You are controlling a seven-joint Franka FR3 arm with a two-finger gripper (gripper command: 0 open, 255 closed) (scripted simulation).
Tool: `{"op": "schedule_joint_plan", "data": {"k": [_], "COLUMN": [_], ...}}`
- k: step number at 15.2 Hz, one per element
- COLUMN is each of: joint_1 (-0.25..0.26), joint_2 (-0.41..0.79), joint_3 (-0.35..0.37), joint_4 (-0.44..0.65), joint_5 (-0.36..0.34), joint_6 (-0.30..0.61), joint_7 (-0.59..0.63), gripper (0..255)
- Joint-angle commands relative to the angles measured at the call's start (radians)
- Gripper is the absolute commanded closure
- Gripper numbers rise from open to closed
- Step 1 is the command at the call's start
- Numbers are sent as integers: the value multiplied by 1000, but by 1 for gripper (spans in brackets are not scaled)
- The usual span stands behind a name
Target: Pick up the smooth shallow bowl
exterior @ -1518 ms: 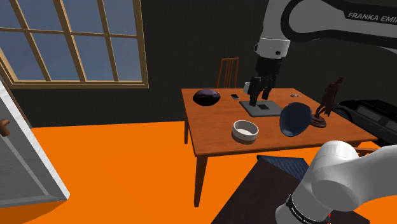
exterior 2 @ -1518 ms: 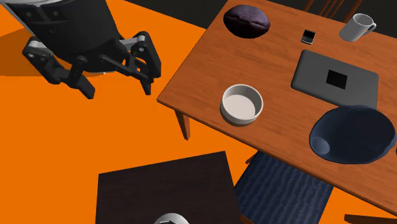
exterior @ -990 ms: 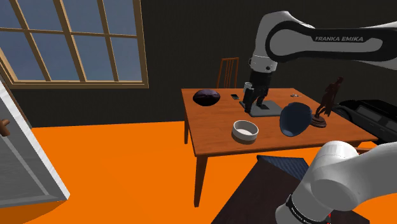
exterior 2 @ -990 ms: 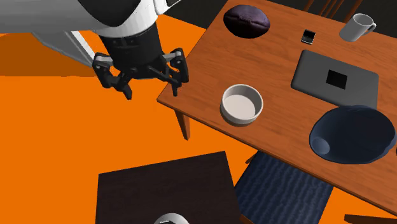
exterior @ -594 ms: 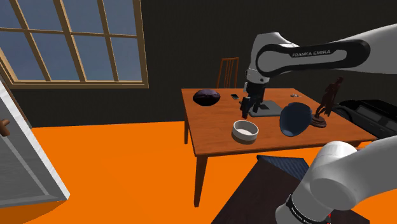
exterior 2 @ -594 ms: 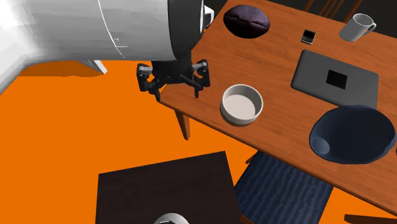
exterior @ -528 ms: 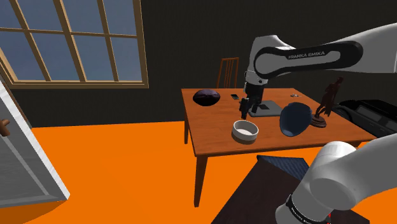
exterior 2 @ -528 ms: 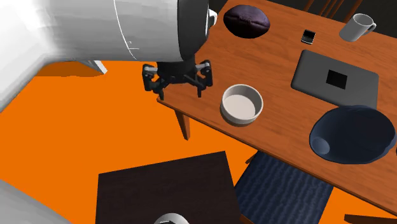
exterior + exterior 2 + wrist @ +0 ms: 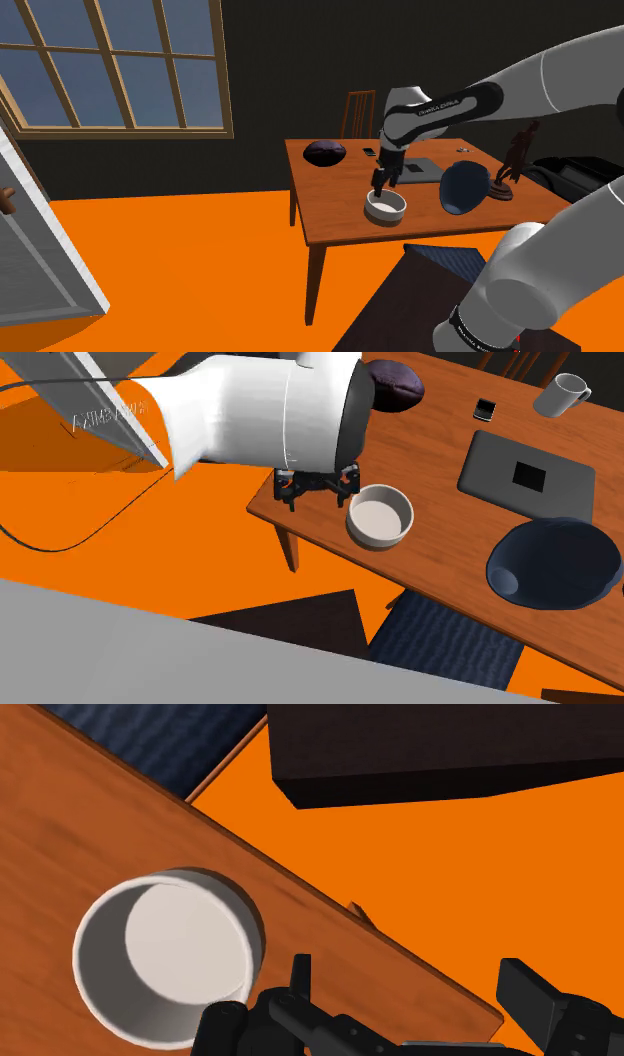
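Near one edge of the table (image 9: 335, 195), the round white bowl (image 9: 385, 206) sits upright, mouth up, without long axis; gripper (image 9: 379, 183), fingers apart, apparently hovers beside its rim.

Landmark: small bowl (image 9: 385, 207), on the table (image 9: 340, 190) near its front edge.
Gripper (image 9: 318, 499): just beside the small bowl on the shoulder view's left, above the table's edge.
Wide bowl (image 9: 463, 187): on the table, right of the small bowl in the shoulder view, apart from it.
Flat slab (image 9: 420, 170): behind the small bowl, slightly right.
Corner bowl (image 9: 325, 153): well behind the small bowl, to the left.
Figurine (image 9: 512, 160): far right of the small bowl, beyond the wide bowl.
Chair (image 9: 360, 110): behind the small bowl, past the table.
Stand (image 9: 400, 300): in front of the small bowl, off the table.
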Motion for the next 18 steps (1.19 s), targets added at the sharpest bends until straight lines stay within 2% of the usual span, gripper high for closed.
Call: {"op": "schedule_joint_plan", "data": {"k": [1, 8, 13, 18], "joint_1": [-2, -14, -59, -74], "joint_2": [72, 354, 564, 624], "joint_3": [-27, -96, -93, -73], "joint_4": [16, 107, 211, 207], "joint_5": [9, 113, 231, 269], "joint_6": [56, 229, 312, 370], "joint_7": [-35, -189, -314, -339], "gripper": [0, 0, 0, 0]}}
